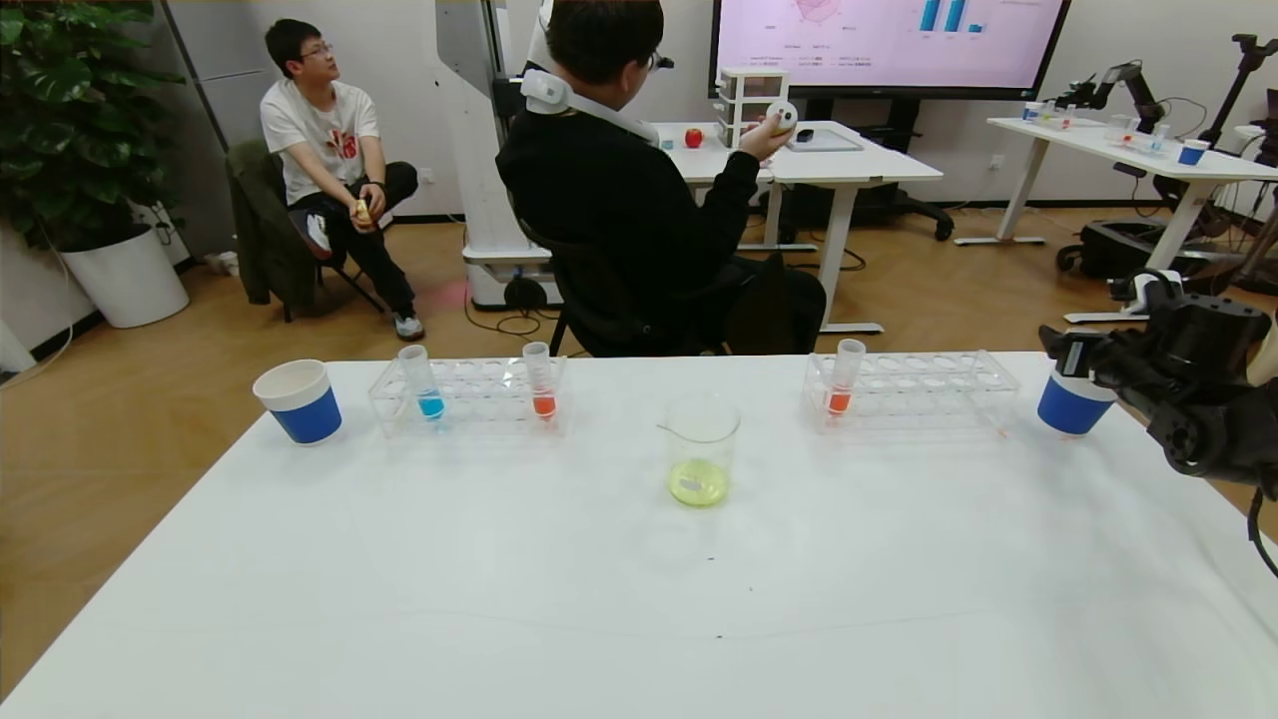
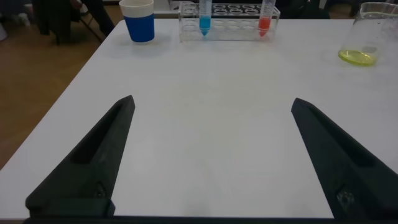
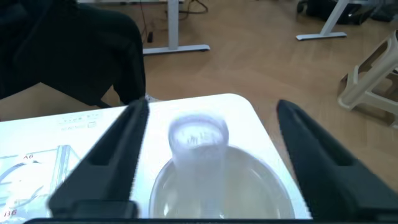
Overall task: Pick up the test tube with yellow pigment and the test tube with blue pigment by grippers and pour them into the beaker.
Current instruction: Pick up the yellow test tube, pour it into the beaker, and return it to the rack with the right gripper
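**Hovering over the right-hand cup with an emptied tube below the claw**

Hovering at the table's far right corner, the right gripper [image 3: 208, 162] sits above a blue-and-white paper cup [image 1: 1070, 405]. Its wrist view shows both fingers spread wide, with a clear tube [image 3: 198, 146] standing mouth-up in the cup between them; neither finger touches the tube, and I cannot tell its tint.

The beaker [image 1: 702, 448] stands mid-table with yellow-green liquid in its bottom. Left of it, a clear rack [image 1: 469, 396] holds the test tube with blue pigment [image 1: 421, 381] upright near its left end and an orange-red tube [image 1: 540, 379] at its right end. A second rack [image 1: 911, 387] to the right carries another orange-red tube [image 1: 845, 376].

The left gripper [image 2: 211, 155] hangs low over bare table near the robot, fingers wide apart and holding nothing. Another paper cup [image 1: 299, 400] stands at the far left.
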Tool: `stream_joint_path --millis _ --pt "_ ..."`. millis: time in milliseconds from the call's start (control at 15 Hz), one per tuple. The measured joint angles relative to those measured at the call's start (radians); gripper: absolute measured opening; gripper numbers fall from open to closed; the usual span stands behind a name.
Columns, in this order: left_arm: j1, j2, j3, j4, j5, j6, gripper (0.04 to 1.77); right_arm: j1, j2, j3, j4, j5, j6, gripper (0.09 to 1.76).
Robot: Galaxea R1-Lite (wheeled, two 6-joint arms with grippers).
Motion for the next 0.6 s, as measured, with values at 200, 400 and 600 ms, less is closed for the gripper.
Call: stream_joint_path --millis 200,400,600 --pt "0.0 0.0 0.0 0.0 0.0 0.0 1.75 0.0 0.002 -0.008 -0.051 0.001 -0.002 1.74" --pt "0.0 0.0 0.0 0.0 0.0 0.0 1.75 0.017 -0.009 -0.01 -0.049 0.003 -0.001 1.74" --pt "0.0 0.0 0.0 0.0 0.0 0.0 1.75 0.114 -0.071 -0.001 -0.038 0.002 0.005 1.74"
